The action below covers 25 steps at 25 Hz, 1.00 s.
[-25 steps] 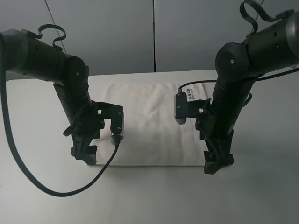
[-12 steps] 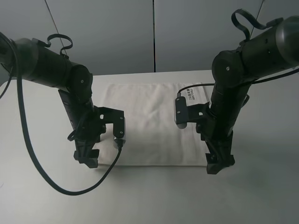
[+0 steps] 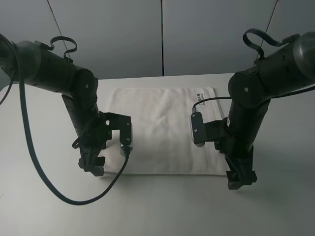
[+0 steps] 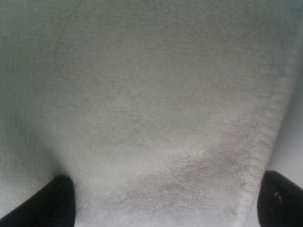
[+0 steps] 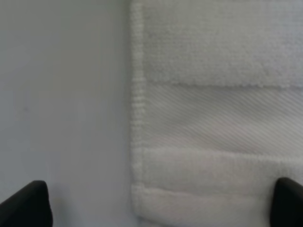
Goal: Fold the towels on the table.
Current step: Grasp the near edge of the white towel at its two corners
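The white terry towel (image 3: 162, 128) lies flat on the white table (image 3: 44, 206), its dark-printed label (image 3: 200, 95) at the far right corner. My left gripper (image 3: 91, 164) is low over the towel's near left corner. In the left wrist view it (image 4: 165, 208) is open, with terry cloth (image 4: 156, 104) filling the space between the fingertips (image 4: 52, 203). My right gripper (image 3: 241, 178) is low at the near right corner. In the right wrist view it (image 5: 156, 203) is open, straddling the towel's side edge and woven band (image 5: 218, 118), with bare table (image 5: 61, 94) beside it.
Grey wall panels (image 3: 162, 34) stand behind the table's far edge. A black cable (image 3: 54, 194) loops from the left arm over the table at the front left. Bare tabletop surrounds the towel on all sides.
My right arm has moved right and toward the front, so its gripper now sits at the towel's near right corner. My left arm shifted slightly, then held still.
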Available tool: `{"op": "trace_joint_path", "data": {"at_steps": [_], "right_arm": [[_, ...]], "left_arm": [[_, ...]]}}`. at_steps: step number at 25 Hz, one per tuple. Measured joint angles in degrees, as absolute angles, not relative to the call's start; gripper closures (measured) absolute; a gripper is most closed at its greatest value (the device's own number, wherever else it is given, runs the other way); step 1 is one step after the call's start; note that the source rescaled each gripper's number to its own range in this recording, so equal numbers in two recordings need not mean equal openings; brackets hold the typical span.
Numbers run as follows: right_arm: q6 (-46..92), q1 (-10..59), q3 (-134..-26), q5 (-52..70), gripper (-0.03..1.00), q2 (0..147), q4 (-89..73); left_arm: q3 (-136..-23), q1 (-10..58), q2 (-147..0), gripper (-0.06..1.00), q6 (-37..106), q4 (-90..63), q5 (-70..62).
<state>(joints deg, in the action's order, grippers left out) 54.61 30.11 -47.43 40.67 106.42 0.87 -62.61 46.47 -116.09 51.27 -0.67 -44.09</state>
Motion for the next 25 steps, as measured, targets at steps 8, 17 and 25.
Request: {"op": "trace_joint_path", "data": {"at_steps": [8, 17, 25], "right_arm": [[53.77, 30.2, -47.34, 39.35, -0.03, 108.69, 0.97], [52.63, 30.2, -47.79, 39.46, -0.03, 109.43, 0.97], [52.53, 30.2, -47.79, 38.99, -0.03, 109.52, 2.83]], "left_arm": [[-62.73, 46.56, -116.8, -0.05, 51.15, -0.44, -44.07], [-62.73, 46.7, -116.93, -0.05, 51.04, 0.0, -43.85], [-62.73, 46.7, -116.93, -0.05, 49.96, -0.35, -43.73]]}}
